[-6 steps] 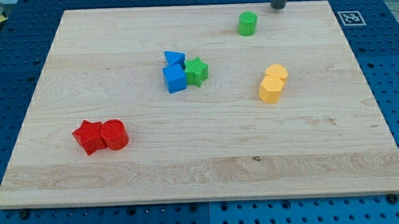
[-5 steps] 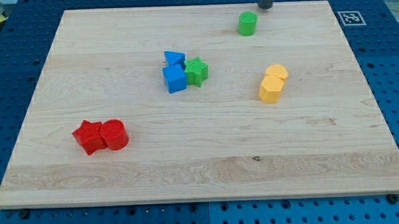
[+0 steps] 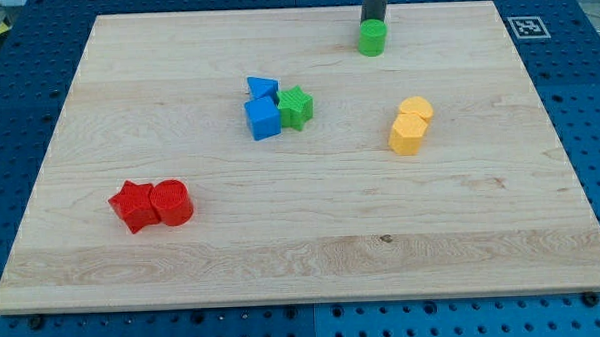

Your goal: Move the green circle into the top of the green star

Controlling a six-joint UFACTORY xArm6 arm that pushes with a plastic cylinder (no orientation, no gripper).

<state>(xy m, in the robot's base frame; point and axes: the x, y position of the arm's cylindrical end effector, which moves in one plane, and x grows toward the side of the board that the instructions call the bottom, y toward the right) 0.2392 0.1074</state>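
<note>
The green circle (image 3: 372, 38) stands near the view's top, right of centre. My tip (image 3: 374, 22) is right behind it, at its top edge, touching or nearly touching it. The green star (image 3: 296, 108) lies lower left of the circle, near the board's middle, touching the blue cube (image 3: 262, 119) on its left. A blue triangle (image 3: 262, 88) sits just above the cube.
Two yellow blocks (image 3: 411, 126) sit together at the right, below the green circle. A red star (image 3: 131, 205) and a red cylinder (image 3: 170, 203) touch at the lower left. The wooden board (image 3: 303, 258) lies on a blue pegboard; a marker tag (image 3: 525, 27) is at the top right.
My tip has moved left along the board's top edge, from upper right of the green circle to just behind it. No block has moved.
</note>
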